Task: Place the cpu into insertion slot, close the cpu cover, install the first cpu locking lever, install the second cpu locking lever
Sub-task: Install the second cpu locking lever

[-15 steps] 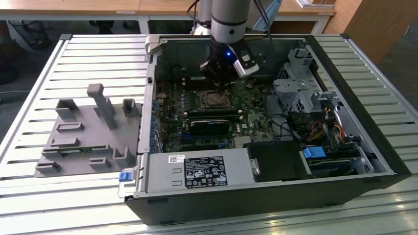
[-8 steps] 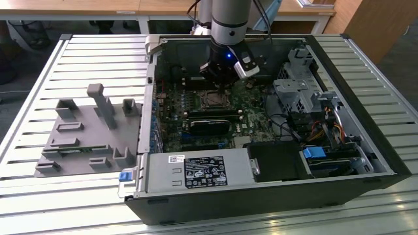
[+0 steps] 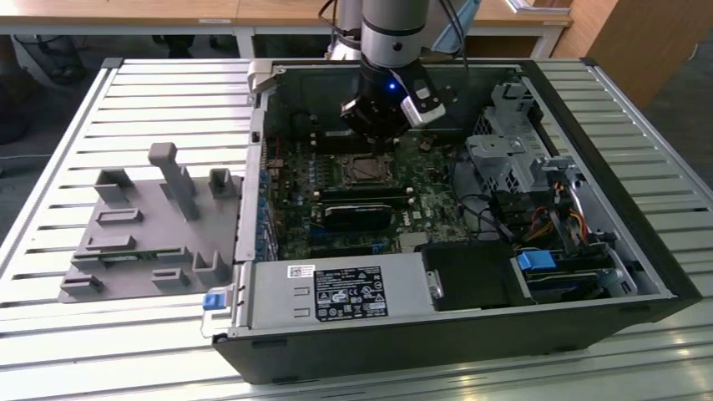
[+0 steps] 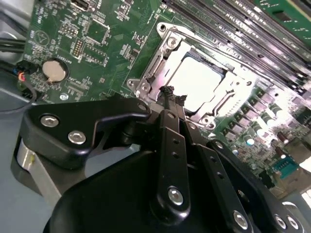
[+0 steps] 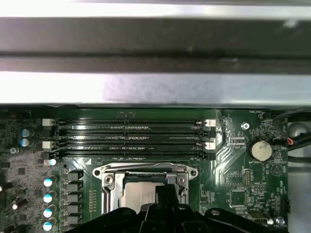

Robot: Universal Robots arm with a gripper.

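In the exterior view, the black two-fingered gripper [image 3: 376, 134] on the grey arm hangs inside the open black computer case [image 3: 624, 251], just above the green circuit board [image 3: 429, 196]. Right beneath it lies the small square insertion slot [image 3: 363, 170], silvery-rimmed with a dark centre. Toward the camera from the slot sit long black memory slots [image 3: 359, 199] and a black card; a white-labelled grey metal power supply box [image 3: 340, 294] closes off the near side, its print too small to read. To the exterior view's right stand a grey metal drive cage [image 3: 507, 163] and a bundle of coloured cables [image 3: 557, 225]. On the slatted metal table [image 3: 67, 334], to the exterior view's left of the case, rests a grey plastic fixture [image 3: 139, 230] with upright posts.

In the second wrist view, the gripper's black fingers [image 4: 167, 104] come together at a narrow tip touching or just over the edge of the slot frame; they look nearly closed, and whether they pinch anything I cannot tell. The pale silvery square cpu [image 4: 199, 82] lies flat in the slot, with the thin silvery metal cpu cover [image 4: 165, 48] framing it. A round silver coin battery [image 4: 53, 72] sits on the board nearby.

In the first wrist view, the cpu [image 5: 138, 196] is seen seated in the slot under the cover frame [image 5: 146, 171], partly hidden by the gripper's dark fingers [image 5: 167, 194]. Four memory slots [image 5: 129, 138] run beyond it, the coin battery [image 5: 260, 150] to one side, and a grey case wall [image 5: 155, 87] behind. Board markings are not legible.
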